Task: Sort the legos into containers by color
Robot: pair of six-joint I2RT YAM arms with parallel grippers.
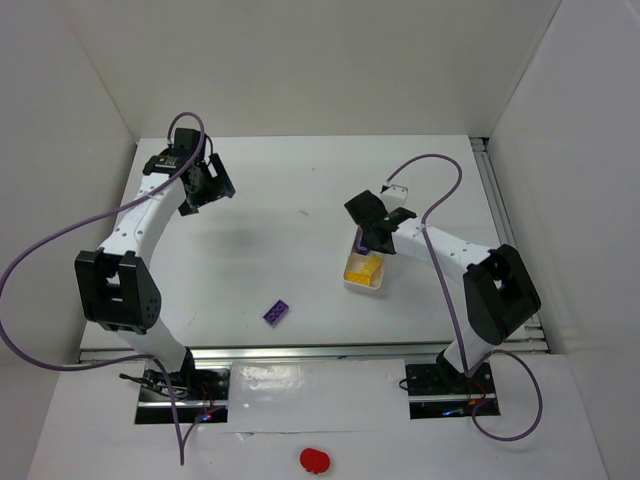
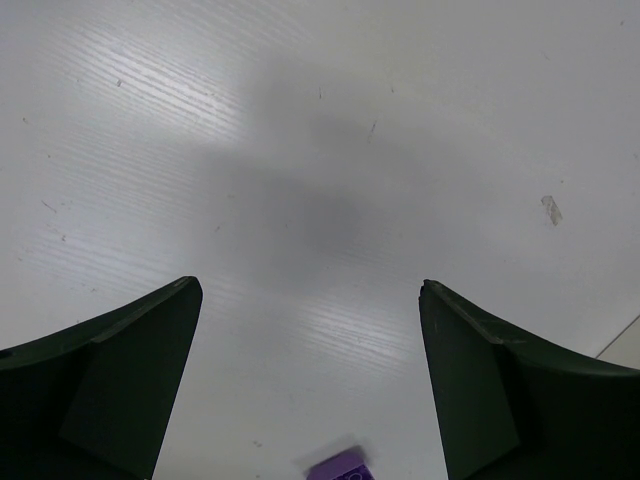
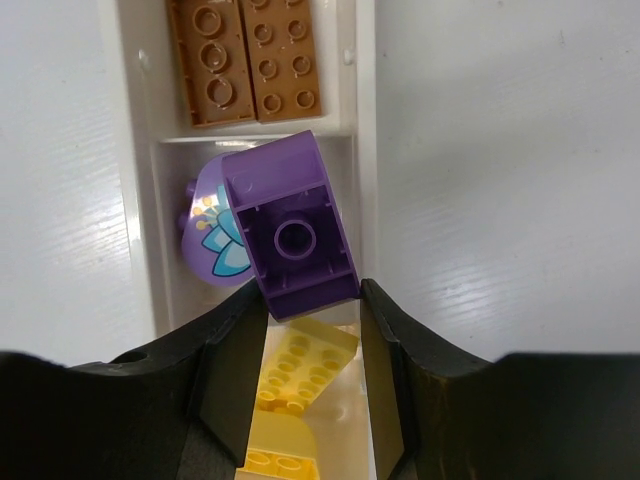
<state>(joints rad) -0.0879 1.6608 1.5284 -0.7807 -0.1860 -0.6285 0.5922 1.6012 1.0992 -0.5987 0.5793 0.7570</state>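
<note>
Right gripper — fingers were opening around the near end of a purple brick, which was underside up and tilted over the middle compartment of the white tray.

Middle compartment held a rounded purple piece with a flower print, partly under that brick.

Far compartment held two brown bricks, side by side.

Near compartment held yellow bricks.

Left gripper — fingers were spread wide with nothing between them, above the table.

A second purple brick lay loose on the table, well apart from the tray.

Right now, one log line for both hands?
right hand: opening around purple brick, over tray purple compartment | left hand: open, empty, above table | loose purple brick: on table
</note>
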